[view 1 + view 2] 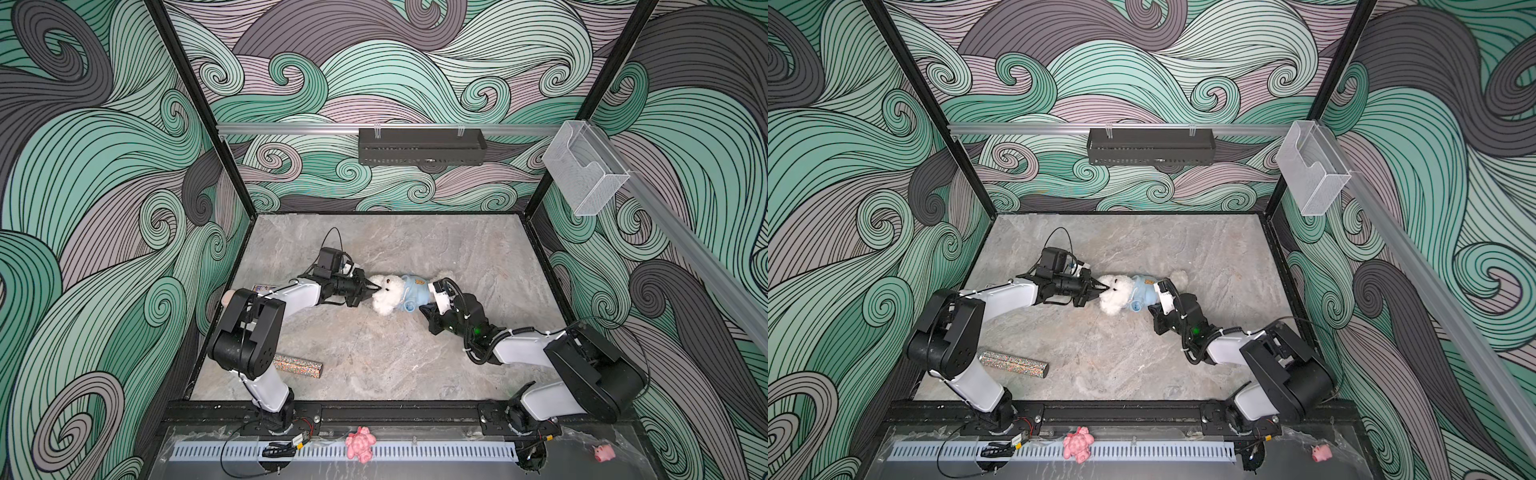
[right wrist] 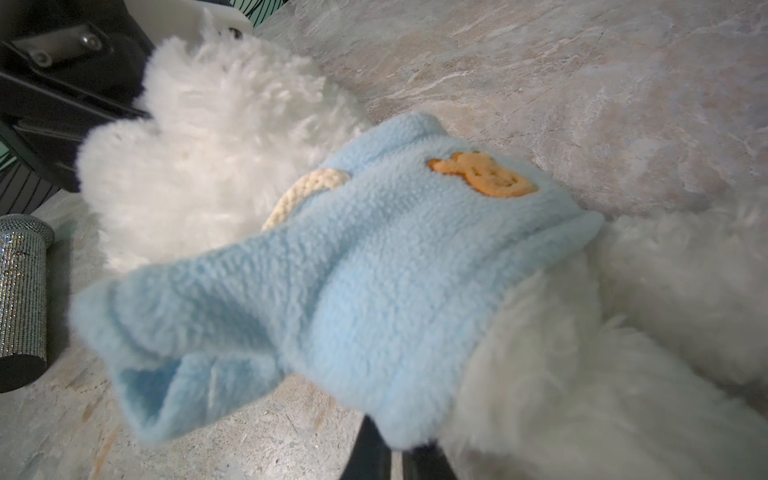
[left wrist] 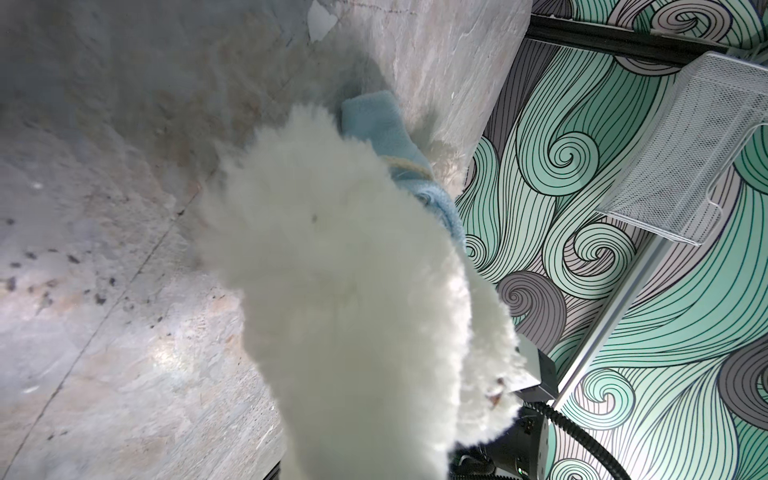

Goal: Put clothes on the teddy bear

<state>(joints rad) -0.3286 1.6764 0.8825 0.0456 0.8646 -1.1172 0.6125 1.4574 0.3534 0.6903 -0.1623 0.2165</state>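
Right wrist view half hid my closed right gripper [image 2: 395, 456] under the blue sweater [image 2: 374, 266]; my left gripper [image 1: 374, 289] pinched the teddy bear [image 1: 385, 300] by its head.

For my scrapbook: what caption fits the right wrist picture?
White teddy bear lying on the table in a fluffy blue sweater.

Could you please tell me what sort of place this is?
Probably a robot test booth: left arm and right arm bolted to a rail, stone-look table, swirl-printed walls on a metal frame.
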